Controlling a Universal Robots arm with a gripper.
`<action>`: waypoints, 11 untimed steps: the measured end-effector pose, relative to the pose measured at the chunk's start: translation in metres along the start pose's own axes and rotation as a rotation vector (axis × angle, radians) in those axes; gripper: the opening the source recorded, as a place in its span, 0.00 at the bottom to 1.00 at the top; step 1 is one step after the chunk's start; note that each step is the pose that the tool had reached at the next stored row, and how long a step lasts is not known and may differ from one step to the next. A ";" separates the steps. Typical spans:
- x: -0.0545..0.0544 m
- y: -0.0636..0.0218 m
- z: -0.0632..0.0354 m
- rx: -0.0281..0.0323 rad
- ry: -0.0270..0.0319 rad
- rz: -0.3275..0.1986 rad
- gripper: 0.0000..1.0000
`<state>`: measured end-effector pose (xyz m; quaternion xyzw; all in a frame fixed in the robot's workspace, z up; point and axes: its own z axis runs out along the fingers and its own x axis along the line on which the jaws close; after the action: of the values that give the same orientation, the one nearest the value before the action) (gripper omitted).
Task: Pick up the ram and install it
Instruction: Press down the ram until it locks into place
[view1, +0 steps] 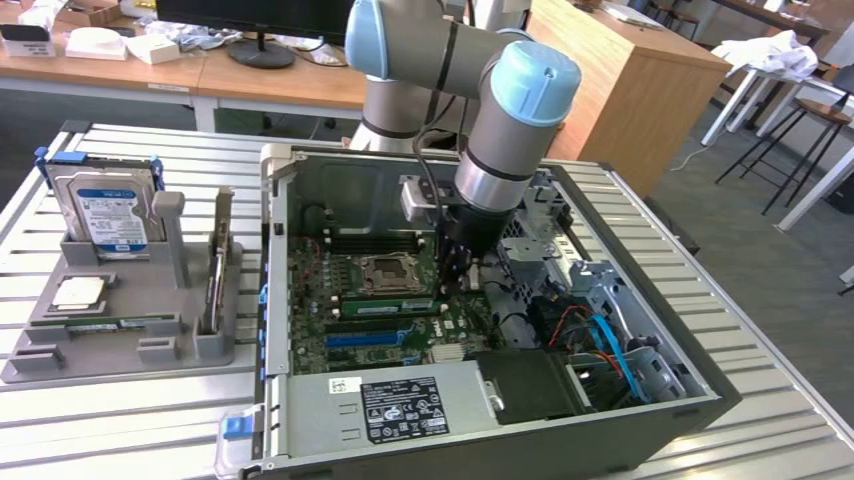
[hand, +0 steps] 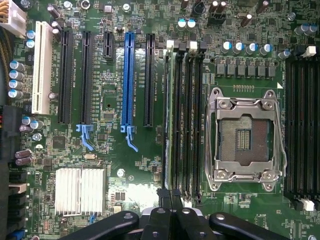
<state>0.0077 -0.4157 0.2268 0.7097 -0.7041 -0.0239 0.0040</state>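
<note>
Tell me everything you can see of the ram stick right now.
The ram is a long, thin green circuit board seen edge-on from the wrist view. It stands upright in one of the black memory slots beside the CPU socket, in the slot farthest from that socket. It runs the slot's full length, with a white latch at its far end. The gripper, shut, sits at its near end; whether it touches the ram I cannot tell, nor whether the ram is fully seated.

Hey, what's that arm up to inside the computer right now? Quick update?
Gripper shut, down over the motherboard inside the case. Ram standing on edge in a slot beside the empty CPU socket. Nothing blocking.
</note>
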 end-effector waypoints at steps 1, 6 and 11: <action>0.000 0.0000 0.0001 -0.0001 0.0003 0.000 0.10; 0.000 0.0000 0.0007 0.0000 -0.0012 0.000 0.10; 0.000 0.0000 0.0012 -0.0002 -0.0008 0.000 0.10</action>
<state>0.0076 -0.4158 0.2256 0.7097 -0.7041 -0.0242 0.0038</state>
